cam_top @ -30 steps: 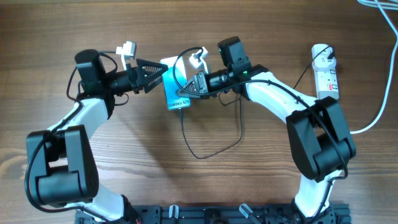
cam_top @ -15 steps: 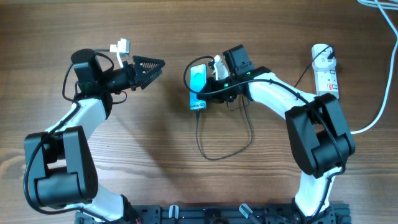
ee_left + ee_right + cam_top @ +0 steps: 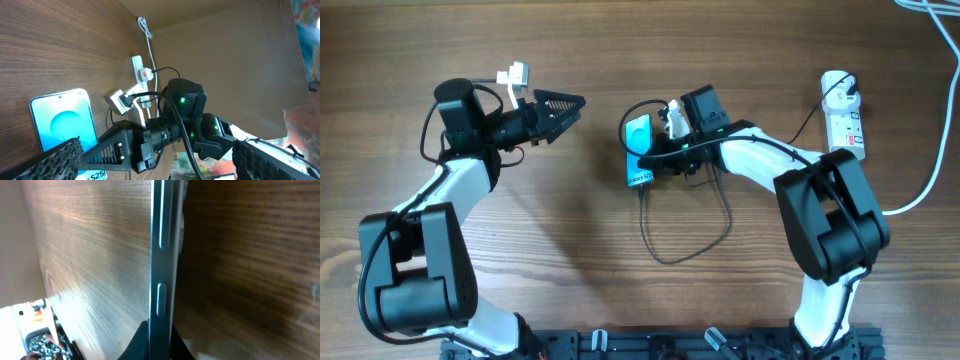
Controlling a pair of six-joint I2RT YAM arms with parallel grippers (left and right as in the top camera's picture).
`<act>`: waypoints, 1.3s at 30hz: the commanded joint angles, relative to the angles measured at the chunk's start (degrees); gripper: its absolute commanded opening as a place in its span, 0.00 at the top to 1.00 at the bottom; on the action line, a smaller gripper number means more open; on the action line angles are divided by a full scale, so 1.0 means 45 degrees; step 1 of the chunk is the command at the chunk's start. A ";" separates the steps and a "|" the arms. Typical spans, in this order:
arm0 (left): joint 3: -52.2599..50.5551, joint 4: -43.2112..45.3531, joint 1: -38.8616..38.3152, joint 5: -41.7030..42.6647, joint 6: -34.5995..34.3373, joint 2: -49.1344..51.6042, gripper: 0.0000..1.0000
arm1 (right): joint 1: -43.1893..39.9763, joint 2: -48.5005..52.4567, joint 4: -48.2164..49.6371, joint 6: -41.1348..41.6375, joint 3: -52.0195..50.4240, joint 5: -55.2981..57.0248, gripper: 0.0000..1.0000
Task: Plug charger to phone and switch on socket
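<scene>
Slippage was my chief worry: the right claw [image 3: 656, 158] was clamped on one long edge of the phone [image 3: 638, 135], which sat tilted near the middle of the worktop [image 3: 620, 40], and so thin a hold could let it twist or drop. I could not tell whether its lower edge touched the wood. The charger [image 3: 672, 261] ran from the phone's short end in a slack loop beneath the right arm towards the socket [image 3: 847, 130] at the far right. I judged that any sweep towards the switch might snag that loop and drag the plug out of the phone. The left claw [image 3: 570, 104] hung spread wide and empty, well apart from the phone. No containers were in view.
</scene>
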 commanded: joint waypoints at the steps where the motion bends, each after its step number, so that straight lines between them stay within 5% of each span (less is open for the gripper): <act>1: 0.0170 0.0039 0.0024 0.0015 0.0214 -0.0165 0.00 | 0.0053 0.0821 0.0491 0.0272 -0.0180 0.0330 0.95; 20: 0.0170 0.0034 0.0024 0.0015 0.0214 -0.0165 0.00 | 0.0063 0.1156 0.1093 -0.0442 -0.0180 0.1724 0.74; 39: 0.0170 0.0039 0.0024 0.0015 0.0214 -0.0165 0.00 | 0.0063 0.1156 0.1083 -0.0437 -0.0180 0.2259 0.63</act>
